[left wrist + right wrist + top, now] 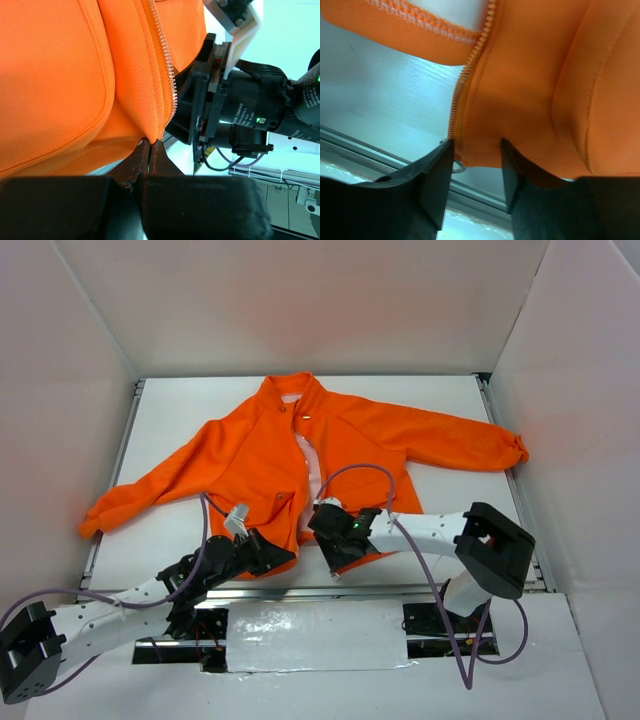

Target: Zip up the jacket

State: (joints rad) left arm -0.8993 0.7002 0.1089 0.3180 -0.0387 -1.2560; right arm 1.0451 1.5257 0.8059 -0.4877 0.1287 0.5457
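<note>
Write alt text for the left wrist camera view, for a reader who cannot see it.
The left hand is pinched shut on the bottom edge of the orange jacket, right beside its pale zipper teeth. The right arm, black at the wrist, sits close behind on the right of the frame.

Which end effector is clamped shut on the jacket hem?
The left end effector: its jaws meet on the jacket hem beside the zipper. The right end effector has its jaws apart, straddling the hem.

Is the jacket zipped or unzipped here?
Unzipped: the jacket front panels lie apart, pale lining showing between them; each wrist view shows one unmated row of zipper teeth.
</note>
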